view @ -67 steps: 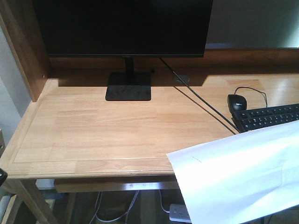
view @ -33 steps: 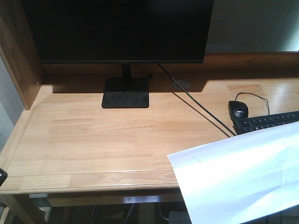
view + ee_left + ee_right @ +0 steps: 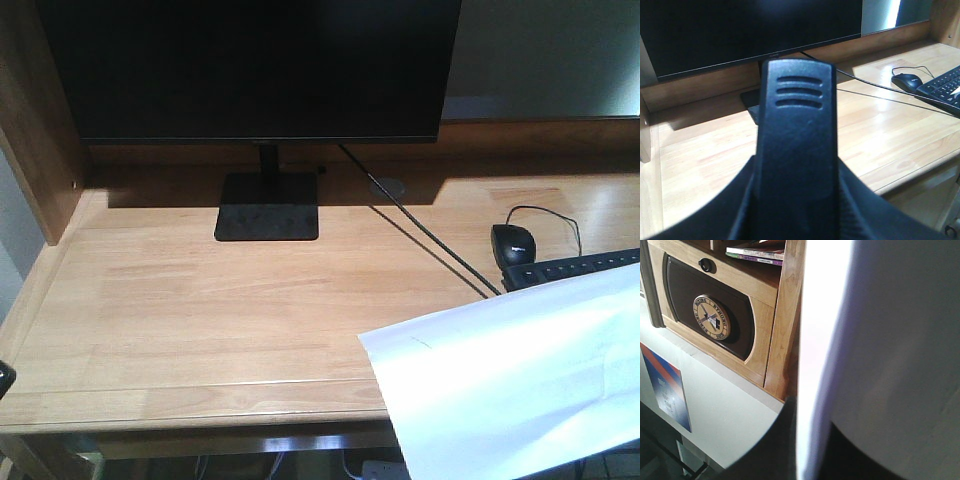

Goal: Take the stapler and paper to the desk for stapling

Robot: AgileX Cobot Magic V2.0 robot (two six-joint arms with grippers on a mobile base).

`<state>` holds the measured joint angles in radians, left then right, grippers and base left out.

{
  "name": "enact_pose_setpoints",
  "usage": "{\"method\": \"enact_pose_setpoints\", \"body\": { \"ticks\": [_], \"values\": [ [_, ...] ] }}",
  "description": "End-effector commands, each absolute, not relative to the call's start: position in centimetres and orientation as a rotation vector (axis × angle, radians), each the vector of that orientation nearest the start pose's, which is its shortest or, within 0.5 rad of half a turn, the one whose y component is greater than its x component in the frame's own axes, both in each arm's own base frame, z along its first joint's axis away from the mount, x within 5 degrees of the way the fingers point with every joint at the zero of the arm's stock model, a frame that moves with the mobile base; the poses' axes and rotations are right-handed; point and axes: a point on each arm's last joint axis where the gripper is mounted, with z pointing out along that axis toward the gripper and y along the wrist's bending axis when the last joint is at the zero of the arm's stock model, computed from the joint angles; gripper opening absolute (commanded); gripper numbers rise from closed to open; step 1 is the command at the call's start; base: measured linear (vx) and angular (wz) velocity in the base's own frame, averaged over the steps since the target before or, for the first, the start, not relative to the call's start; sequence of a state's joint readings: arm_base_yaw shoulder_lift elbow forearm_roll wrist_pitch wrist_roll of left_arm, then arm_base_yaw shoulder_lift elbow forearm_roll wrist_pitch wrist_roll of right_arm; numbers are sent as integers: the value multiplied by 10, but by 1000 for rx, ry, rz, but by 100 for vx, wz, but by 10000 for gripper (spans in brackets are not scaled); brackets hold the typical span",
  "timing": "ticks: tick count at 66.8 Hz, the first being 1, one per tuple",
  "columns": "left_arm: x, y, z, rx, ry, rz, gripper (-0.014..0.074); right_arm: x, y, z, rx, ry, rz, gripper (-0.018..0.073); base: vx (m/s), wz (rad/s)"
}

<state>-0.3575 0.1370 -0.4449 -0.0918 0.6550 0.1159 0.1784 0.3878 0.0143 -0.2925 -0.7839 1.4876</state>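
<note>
at the far left, the left wrist view is filled by the stapler [image 3: 797, 125], a black body with three grooves near its top end, standing straight up the middle of the frame. the left hand [image 3: 796, 205] seems pressed onto it from both sides, its dark fingers [image 3: 732, 217] flaring out at the bottom, though the contact itself is hidden. i judge the stapler rigid, smooth and fairly weighty for its size. it is best held across its flanks, as here, since squeezing top to base could fire it. it hangs above the bare left stretch of the desk [image 3: 200, 300], not on it. further along stand the monitor [image 3: 250, 70] on its flat stand [image 3: 267, 207], then the mouse [image 3: 512, 243] and the keyboard [image 3: 570, 268]. at the lower right, the paper [image 3: 510, 390] is held in the air across the desk's front corner. it hides part of the keyboard in the front view, and whether it touches the wood i cannot tell. it looks light, limp and already creased, so it should flop and fold easily. an edge pinch suits it, followed by a slow lay-down. in the right wrist view its bright edge runs up between the dark fingers of the right hand [image 3: 812, 455], which seems to be pinching it.
</note>
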Motion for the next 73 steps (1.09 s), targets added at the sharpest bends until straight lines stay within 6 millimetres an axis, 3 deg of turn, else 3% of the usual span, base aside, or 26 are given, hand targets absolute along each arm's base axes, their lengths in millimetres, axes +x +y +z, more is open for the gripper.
{"method": "enact_pose_setpoints", "body": {
  "ticks": [1, 73],
  "values": [
    [33, -18, 313, 364, 1662, -294, -7, 72, 33, 262, 416, 1074, 1434, -5, 3, 0],
    [33, -18, 313, 364, 1662, -294, -7, 72, 33, 262, 417, 1075, 1434, -5, 0, 0]
  ]
}}
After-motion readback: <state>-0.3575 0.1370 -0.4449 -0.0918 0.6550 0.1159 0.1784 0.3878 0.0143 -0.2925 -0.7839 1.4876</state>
